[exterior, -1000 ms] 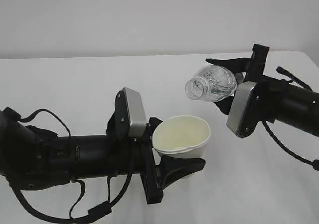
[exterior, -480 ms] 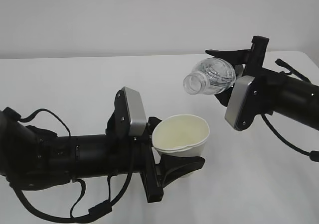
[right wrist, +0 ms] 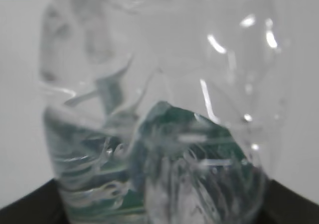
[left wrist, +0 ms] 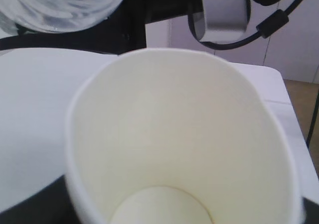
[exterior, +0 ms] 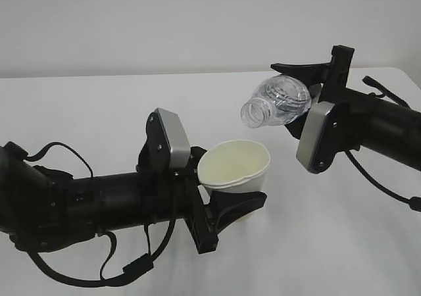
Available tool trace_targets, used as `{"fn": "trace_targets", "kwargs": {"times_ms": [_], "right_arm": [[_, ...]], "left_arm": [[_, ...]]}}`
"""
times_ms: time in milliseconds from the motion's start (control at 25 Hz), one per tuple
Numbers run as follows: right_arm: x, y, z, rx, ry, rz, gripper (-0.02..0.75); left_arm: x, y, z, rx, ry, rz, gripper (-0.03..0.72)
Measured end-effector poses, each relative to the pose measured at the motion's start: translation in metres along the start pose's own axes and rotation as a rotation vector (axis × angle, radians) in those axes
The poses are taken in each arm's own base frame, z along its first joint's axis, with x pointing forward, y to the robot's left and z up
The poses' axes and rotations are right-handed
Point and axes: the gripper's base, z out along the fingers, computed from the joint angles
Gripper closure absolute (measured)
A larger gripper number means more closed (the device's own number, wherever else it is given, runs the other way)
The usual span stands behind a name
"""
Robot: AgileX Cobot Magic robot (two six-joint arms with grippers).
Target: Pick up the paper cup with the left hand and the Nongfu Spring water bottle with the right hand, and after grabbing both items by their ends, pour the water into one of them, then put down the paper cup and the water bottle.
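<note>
Nongfu Spring water bottle tipped over the paper cup, no water visible yet.

Largest first: the right gripper clamps the bottle at its base, mouth pointing down-left; since a moment ago it rose a little. Below and left of it, the left gripper holds the cup, now shifted slightly left. I judge that pouring is still being aligned.

Left tool reaches toward 3 o'clock, jaws clamped; right tool points toward 9 o'clock, jaws gripping.
</note>
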Motion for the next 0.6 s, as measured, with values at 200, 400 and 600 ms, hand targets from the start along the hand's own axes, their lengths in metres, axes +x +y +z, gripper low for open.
{"fn": "trace_targets", "kwargs": {"times_ms": [200,400,600], "right_arm": [[0.0,0.0,0.0,0.0,0.0,-0.026,0.273],[0.0,0.0,0.0,0.0,0.0,-0.044,0.273],[0.0003,-0.0002,0.0,0.002,0.003,-0.056,0.273]], "left_arm": [[0.0003,0.0015,0.0,-0.017,0.004,-0.007,0.225],[0.0019,0.0021,0.0,-0.023,0.02,-0.008,0.225],[0.002,0.0021,0.0,-0.023,0.022,-0.008,0.225]]}}
